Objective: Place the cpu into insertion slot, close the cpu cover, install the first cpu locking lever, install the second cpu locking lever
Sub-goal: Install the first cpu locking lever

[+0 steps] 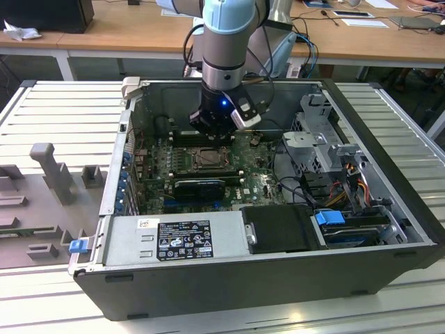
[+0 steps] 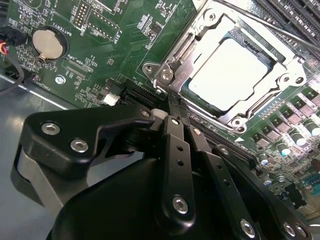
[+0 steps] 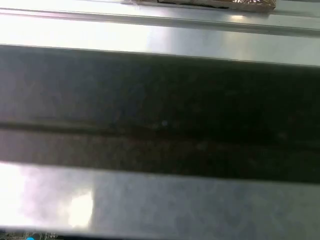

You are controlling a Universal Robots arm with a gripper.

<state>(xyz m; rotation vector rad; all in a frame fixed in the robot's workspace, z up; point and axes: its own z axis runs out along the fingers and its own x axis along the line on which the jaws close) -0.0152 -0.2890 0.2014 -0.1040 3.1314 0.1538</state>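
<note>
In the second wrist view the cpu, a flat square with a dull silver top, lies seated in the insertion slot. The silver cpu cover lies flat around it, its cut-out framing the chip. A thin metal locking lever runs along one side of the cover. My gripper is shut with its black fingers pressed together and nothing between them, its tip at one corner of the cover. In the exterior view my gripper hangs inside the open computer case, just above the insertion slot on the green board.
A long black card lies just in front of the slot. A grey power supply fills the case's front. A metal drive cage and cables stand at the exterior view's right. A coin battery and black memory slots flank the socket.
</note>
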